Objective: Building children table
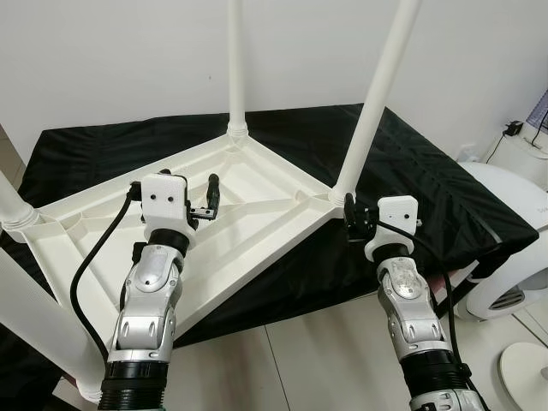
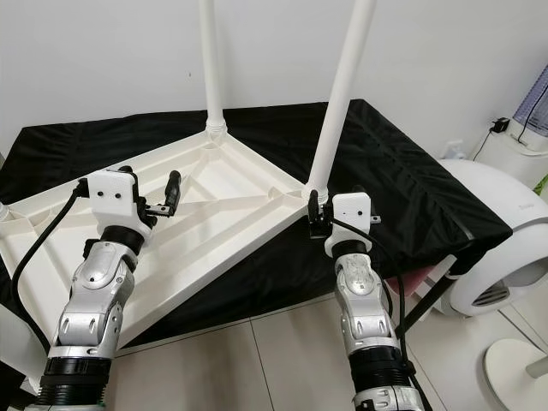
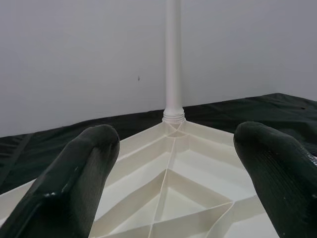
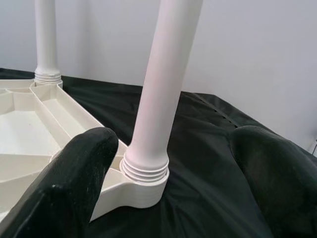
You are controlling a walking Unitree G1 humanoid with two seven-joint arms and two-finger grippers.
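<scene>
Because the legs screw into its underside, the white table top (image 1: 223, 214) lies upside down on the black cloth (image 1: 411, 171). The right gripper (image 4: 166, 173), fingers open, faces the near right leg (image 1: 372, 107); the left gripper (image 3: 173, 163), also open, hovers above the ribs.

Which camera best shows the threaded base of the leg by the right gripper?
The right wrist view: the leg base stands close up, its threads clear, between the right gripper's open jaws. Both eye views show it small, partly behind the gripper.
</scene>
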